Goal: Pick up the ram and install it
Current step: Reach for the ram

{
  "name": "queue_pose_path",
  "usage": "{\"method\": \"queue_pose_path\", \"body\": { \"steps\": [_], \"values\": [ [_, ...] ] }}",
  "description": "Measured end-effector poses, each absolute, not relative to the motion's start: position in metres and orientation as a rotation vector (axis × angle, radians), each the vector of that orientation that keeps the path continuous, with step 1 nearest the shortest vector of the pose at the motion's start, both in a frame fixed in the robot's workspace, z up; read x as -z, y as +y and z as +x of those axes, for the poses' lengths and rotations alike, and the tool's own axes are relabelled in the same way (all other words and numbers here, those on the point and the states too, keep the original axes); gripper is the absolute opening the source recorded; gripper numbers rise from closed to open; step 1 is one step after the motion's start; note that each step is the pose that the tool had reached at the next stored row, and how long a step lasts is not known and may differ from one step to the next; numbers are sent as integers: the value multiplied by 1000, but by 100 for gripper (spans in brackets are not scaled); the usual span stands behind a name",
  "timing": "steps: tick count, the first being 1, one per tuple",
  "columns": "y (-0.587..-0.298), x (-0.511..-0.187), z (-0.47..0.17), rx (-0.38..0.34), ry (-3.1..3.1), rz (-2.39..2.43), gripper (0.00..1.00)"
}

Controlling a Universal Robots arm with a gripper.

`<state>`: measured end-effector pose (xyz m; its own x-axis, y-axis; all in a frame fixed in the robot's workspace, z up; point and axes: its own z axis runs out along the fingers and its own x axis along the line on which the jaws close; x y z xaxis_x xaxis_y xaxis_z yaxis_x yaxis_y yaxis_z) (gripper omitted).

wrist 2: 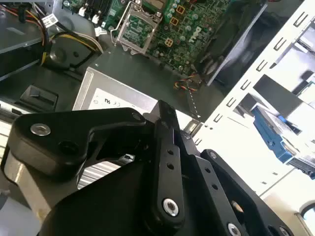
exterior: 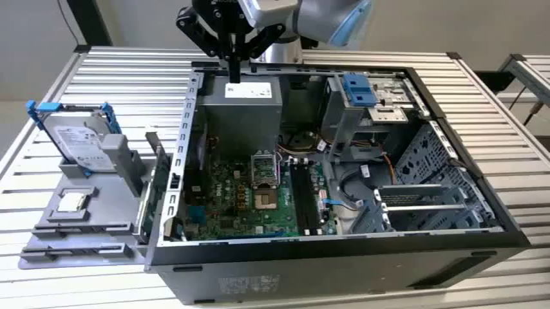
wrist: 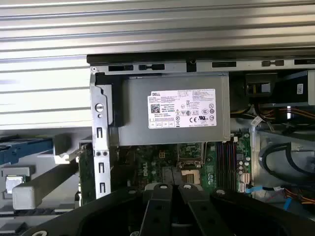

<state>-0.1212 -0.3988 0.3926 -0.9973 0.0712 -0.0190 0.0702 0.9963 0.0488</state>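
My black gripper [exterior: 234,76] hangs over the back of the open computer case [exterior: 344,250], just above the grey power supply [exterior: 245,96]. Its fingers are shut with nothing between them. In both wrist views the gripper [wrist: 175,191] [wrist 2: 165,110] points down at the labelled power supply [wrist: 172,110] [wrist 2: 123,78]. The ram is hidden or out of view. The dark memory slots [exterior: 301,193] [wrist: 225,160] run along the green motherboard [exterior: 241,193], on the exterior view's right of the processor socket [exterior: 265,168].
A silver hard drive in a blue bracket [exterior: 77,138] leans on a grey holder [exterior: 82,225] at the exterior view's left of the case. A green card [exterior: 148,215] stands upright between the holder and the case wall. Drive cages and cables [exterior: 378,167] fill the case's right side.
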Motion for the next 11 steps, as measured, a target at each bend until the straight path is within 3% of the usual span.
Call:
{"method": "queue_pose_path", "body": {
  "steps": [11],
  "values": [
    [-399,-393,-121,-75,3118,110,0]
  ]
}}
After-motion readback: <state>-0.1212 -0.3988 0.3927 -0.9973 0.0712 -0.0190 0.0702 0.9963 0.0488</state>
